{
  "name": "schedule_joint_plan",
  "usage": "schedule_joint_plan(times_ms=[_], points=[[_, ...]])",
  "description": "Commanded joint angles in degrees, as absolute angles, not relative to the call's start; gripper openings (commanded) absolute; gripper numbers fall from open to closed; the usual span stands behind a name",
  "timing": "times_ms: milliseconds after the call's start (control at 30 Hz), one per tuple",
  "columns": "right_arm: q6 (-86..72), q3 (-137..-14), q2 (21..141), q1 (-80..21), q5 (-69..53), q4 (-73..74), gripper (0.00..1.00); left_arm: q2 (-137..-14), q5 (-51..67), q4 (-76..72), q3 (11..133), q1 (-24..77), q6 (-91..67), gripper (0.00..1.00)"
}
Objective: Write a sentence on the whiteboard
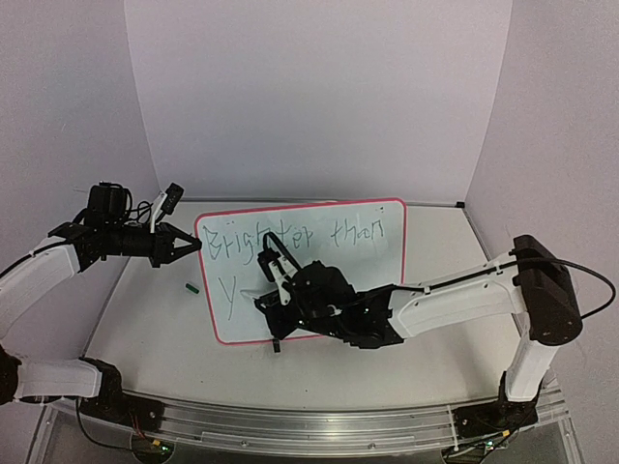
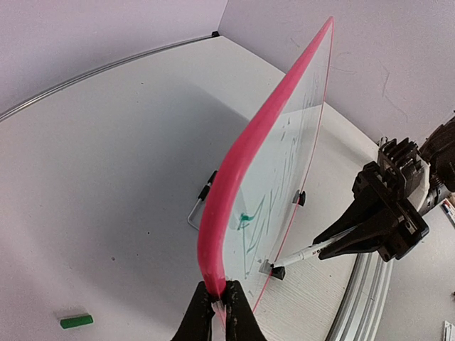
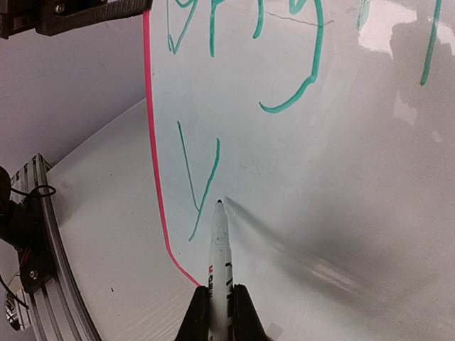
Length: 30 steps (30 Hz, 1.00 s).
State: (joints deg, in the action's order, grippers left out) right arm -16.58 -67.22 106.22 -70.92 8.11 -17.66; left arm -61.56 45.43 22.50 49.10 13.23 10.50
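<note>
Pale tabletop (image 1: 145,329) is occupied by the whiteboard (image 1: 372,259), propped tilted and pinched at its left edge by the closed left gripper (image 1: 196,245). The green sentence (image 1: 300,235) is seen on the board as "Brighter than" with a lone "Y" beneath. A marker (image 3: 218,241) is clamped in the right gripper (image 3: 217,312), its tip set against the board just right of that "Y".
</note>
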Motion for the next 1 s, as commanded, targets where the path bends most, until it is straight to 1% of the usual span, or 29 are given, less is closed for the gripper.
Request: schedule_joint_plan(times_ms=[0, 533, 733, 967], points=[[-16.82, -68.76, 106.70, -70.38, 9.50, -17.16, 0.00, -63.25, 44.21, 27.08, 49.10, 14.49, 12.42, 0.00], [-17.98, -64.70, 102.38, -70.22, 13.63, -16.00, 0.00, -63.18, 44.25, 27.10, 49.03, 14.44, 12.35, 0.00], [-16.39, -65.52, 101.83, -70.22, 14.35, -16.07, 0.00, -63.03, 44.16, 27.06, 49.00, 14.44, 12.32, 0.00], [-14.48, -68.54, 104.60, -70.22, 13.33, -16.26, 0.00, -63.21, 44.13, 27.12, 49.04, 14.45, 12.37, 0.00]])
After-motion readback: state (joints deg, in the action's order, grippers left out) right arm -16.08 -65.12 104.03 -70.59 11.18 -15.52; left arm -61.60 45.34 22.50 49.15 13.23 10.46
